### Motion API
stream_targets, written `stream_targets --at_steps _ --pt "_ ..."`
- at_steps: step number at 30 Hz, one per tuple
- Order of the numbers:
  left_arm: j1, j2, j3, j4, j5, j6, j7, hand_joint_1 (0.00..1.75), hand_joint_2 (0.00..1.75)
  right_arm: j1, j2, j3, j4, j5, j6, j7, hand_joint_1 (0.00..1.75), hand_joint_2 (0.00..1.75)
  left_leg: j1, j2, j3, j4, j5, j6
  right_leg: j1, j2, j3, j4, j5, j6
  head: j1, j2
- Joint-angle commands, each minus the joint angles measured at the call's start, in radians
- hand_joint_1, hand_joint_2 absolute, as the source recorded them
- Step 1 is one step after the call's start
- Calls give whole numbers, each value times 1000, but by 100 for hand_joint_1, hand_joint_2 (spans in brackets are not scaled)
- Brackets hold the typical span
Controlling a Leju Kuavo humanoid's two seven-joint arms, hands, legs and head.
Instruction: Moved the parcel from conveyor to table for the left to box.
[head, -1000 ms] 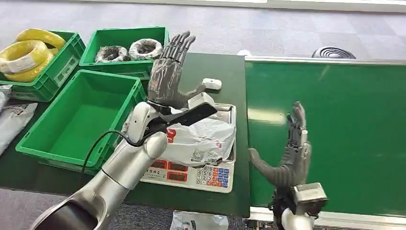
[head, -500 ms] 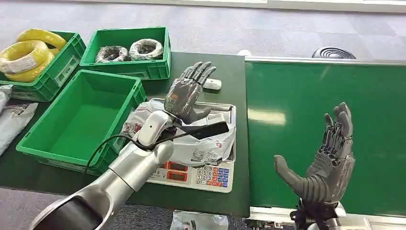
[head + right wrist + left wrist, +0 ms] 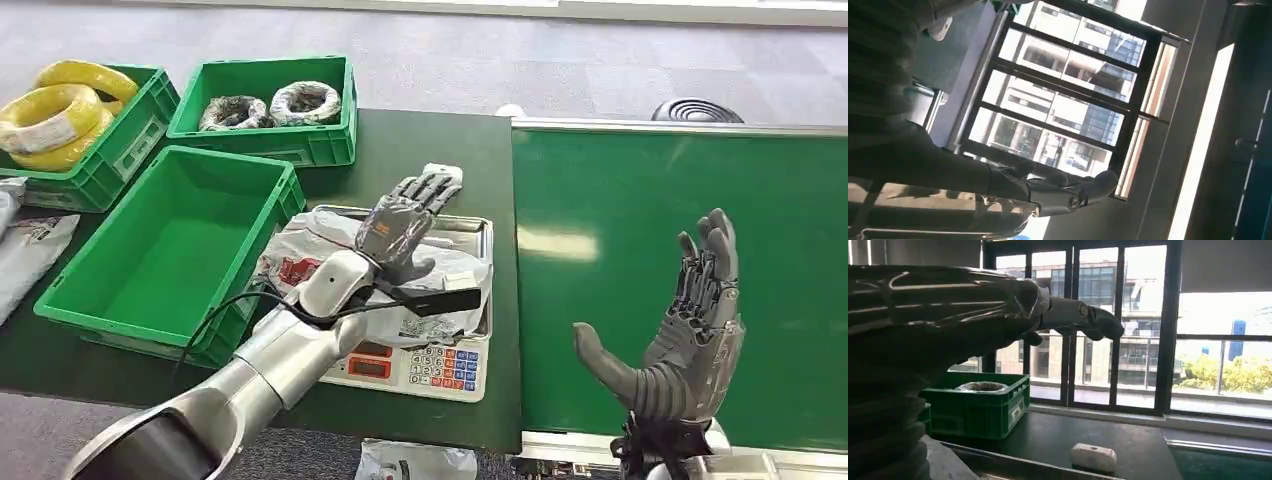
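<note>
The parcel (image 3: 420, 285), a crumpled white plastic mailer with red print, lies on the steel tray of the weighing scale (image 3: 478, 240), which sits on the dark green table (image 3: 470, 150) right beside the conveyor (image 3: 680, 230). The left hand (image 3: 400, 222) hovers over the parcel, palm down, fingers stretched out and spread, gripping nothing; whether its underside touches the bag, I cannot tell. In the left wrist view that hand (image 3: 1013, 300) reaches out flat above the table, with a small white device (image 3: 1093, 457) lying just past the scale's tray. Over on the other side, the right hand (image 3: 680, 345) stands upright above the green belt, fingers up and apart, thumb out to the side, holding nothing. The right wrist view has the hand (image 3: 1013, 185) against tall windows. To the left of the scale sits a large green crate (image 3: 160, 250). Behind it, a second crate (image 3: 262, 100) carries two coiled bundles, and a third crate (image 3: 85, 130) holds yellow cable coils (image 3: 50, 110). A grey bag (image 3: 25, 255) lies at the table's far left edge.
</note>
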Motion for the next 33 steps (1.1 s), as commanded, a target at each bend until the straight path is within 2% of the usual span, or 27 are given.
stream_targets --at_steps 1,5,16,24,31,32,33 --pt "-57 11 -77 144 -58 -87 23 0 175 -39 6 -27 42 1 15 1 0 175 0 1 0 0 1 1 0 0 -1 0 1 -1 0 0" --pt "-64 14 -94 197 -76 -167 18 0 175 -41 -11 -19 61 -15 8 1 0 175 0 2 -1 -1 2 1 1 0 -1 -2 2 -2 0 0" --pt "-39 15 -83 216 -72 -168 33 0 175 -39 -12 -20 88 -22 6 1 0 175 0 2 1 -1 1 1 0 1 1 -1 1 -1 0 0" --pt "-46 25 -91 246 -107 -254 34 0 175 -63 -22 -10 120 -31 10 1 0 175 0 4 2 -3 2 1 1 2 1 -3 3 -2 0 0" --pt "-33 21 -71 250 -94 -251 17 0 175 -65 -18 -9 121 -33 8 1 0 175 0 3 5 -2 1 1 0 1 5 -1 2 -1 0 0" --pt "-52 17 -86 279 -113 -336 12 0 175 -72 -2 -24 117 -23 16 1 0 175 0 3 6 -2 1 1 0 2 6 -2 2 -2 0 0" --pt "-54 15 -86 286 -111 -353 7 0 175 -72 -1 -25 117 -22 15 1 0 175 0 4 5 -4 3 1 1 1 4 -3 4 -3 0 0"
